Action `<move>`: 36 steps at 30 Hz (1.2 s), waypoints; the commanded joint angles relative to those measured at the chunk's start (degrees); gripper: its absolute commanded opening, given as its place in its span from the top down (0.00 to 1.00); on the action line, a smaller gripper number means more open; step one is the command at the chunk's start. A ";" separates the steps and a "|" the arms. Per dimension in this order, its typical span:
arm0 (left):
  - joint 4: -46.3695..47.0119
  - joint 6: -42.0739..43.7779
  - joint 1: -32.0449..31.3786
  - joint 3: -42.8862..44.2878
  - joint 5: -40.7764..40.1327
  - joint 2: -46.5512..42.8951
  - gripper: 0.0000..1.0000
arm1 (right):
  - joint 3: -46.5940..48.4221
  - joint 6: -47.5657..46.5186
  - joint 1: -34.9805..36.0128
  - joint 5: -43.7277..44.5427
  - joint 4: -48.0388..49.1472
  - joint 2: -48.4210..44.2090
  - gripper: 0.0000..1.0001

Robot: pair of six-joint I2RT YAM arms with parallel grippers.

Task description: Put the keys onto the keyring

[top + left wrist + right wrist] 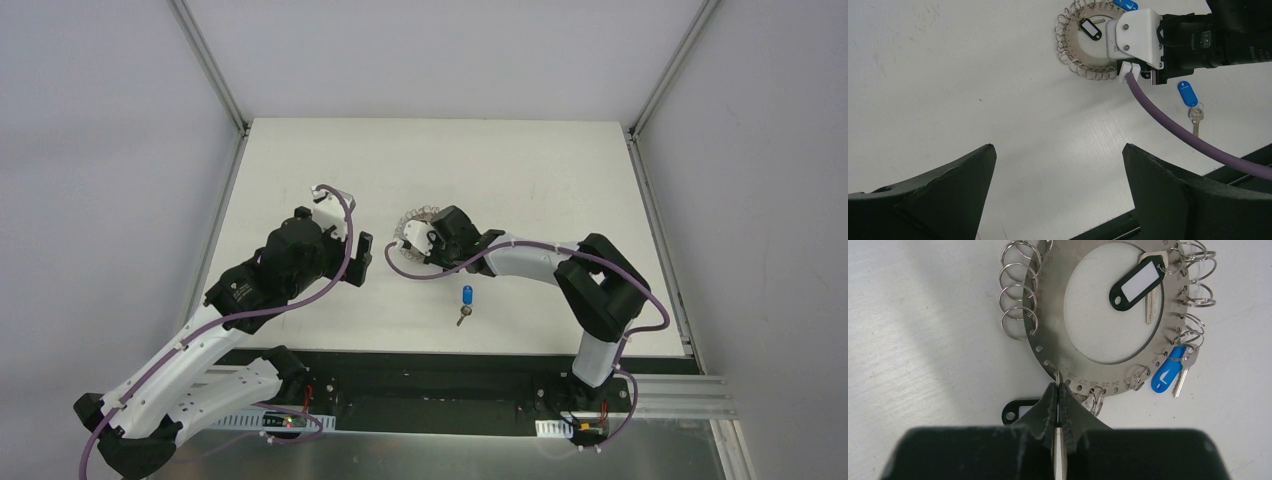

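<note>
Top external view: the white bench (540,170) carries everything, with the left arm (200,350) reaching in from the near-left corner and the right arm (540,262) bent across from the near right towards the middle.

The left hand (1059,150) hangs above bare bench, left of the ring and apart from it. Its two dark fingers are spread wide with nothing between them.

The right hand (1058,387) sits at the near edge of the keyring (1048,325), its fingers pressed together. They are clamped on the thin metal blade of the held key (1060,460), which pokes up towards the row of small holes in the ring's plate. A black plastic cap peeks out just left of the fingers, against the bench.

The keyring lies flat near the bench's centre, a silvery disc with a round opening and many small wire loops around its rim.

A black-capped key (1138,282) hangs from a loop on the far side and lies across the opening. A blue-capped key (1165,375) hangs from a loop on the ring's right side, outside the rim.

A loose blue key (467,296) lies alone on the bench, nearer the arm bases and well apart from the ring.
</note>
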 commanded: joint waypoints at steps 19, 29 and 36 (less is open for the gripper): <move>4.29 2.81 0.18 2.08 17.40 -8.00 0.00 | 14.07 12.16 -0.49 -26.45 -32.97 -24.56 1.00; 7.56 -0.54 0.19 5.52 36.05 -5.50 0.00 | 29.81 17.45 0.49 -33.50 -51.16 -23.69 1.00; 14.13 -3.77 0.18 4.86 42.43 -3.49 0.04 | 40.55 22.97 1.49 -36.87 -60.71 -18.39 1.00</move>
